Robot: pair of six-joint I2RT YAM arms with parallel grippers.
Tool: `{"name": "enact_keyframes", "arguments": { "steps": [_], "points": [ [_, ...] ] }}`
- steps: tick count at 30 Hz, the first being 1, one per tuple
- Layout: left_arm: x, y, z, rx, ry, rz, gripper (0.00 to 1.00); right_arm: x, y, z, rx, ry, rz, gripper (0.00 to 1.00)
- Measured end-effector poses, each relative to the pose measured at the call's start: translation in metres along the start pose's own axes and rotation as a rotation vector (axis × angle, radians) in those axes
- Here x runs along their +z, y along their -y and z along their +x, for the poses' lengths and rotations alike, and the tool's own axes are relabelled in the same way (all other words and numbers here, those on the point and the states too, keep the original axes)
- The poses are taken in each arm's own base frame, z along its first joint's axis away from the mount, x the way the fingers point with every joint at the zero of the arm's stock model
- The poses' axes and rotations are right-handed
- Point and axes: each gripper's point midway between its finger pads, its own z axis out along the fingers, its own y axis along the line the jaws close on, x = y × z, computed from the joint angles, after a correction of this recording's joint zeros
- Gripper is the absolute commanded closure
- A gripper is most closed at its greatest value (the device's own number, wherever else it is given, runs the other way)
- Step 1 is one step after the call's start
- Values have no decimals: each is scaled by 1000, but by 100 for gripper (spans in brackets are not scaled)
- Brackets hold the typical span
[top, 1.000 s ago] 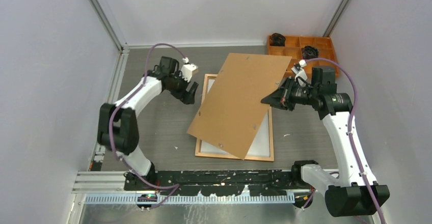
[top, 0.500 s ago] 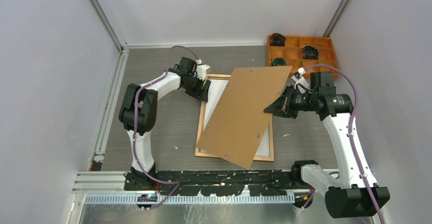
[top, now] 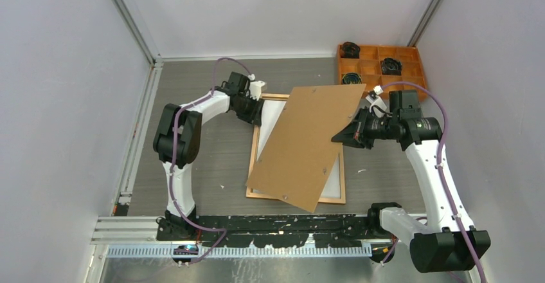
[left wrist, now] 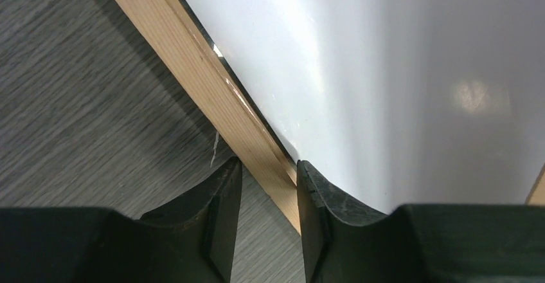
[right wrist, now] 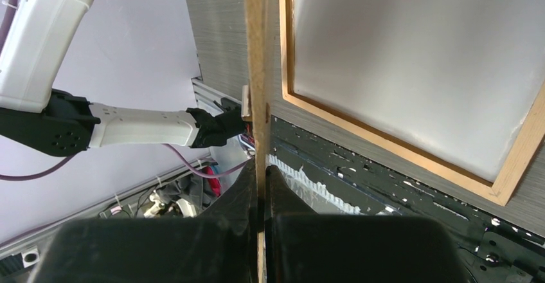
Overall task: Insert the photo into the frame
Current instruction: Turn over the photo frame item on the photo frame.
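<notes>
Claw [left wrist: 267, 173] on the left arm is sitting part-open astride the far-left rail of the frame [left wrist: 180, 58], one finger close on each side; actual pinch cannot be told. Right claw [right wrist: 260, 180] is clenching the edge of the brown backing board [top: 308, 145], which is slanting over the frame lying flat mid-bench [top: 218, 161]. Right wrist view alone is showing the board edge-on, and a white sheet [right wrist: 411, 58] filling the frame.

This is looking like a robotics lab test cell. Plain white panels [top: 58, 103] are closing in a grey table [top: 218, 148] on three sides. Aluminium posts [top: 125, 16] are rising from the table's far corners, and two cabled robot arms [top: 177, 138] are standing bolted to a black rail [top: 289, 222] along the table's near edge.
</notes>
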Motion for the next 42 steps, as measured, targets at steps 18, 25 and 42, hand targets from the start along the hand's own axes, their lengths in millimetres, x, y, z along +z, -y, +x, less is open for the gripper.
{"name": "enact_keyframes", "arguments": {
  "steps": [18,25,42],
  "points": [
    [-20,-42,1,40,8,-137,69,18,-6,1,-1,-42,-47,99],
    [-42,-76,18,79,-16,-204,64,47,-15,3,-20,-116,-70,99],
    [-134,-102,-10,91,132,-241,15,119,-40,-42,-69,-231,-189,99]
  ]
}}
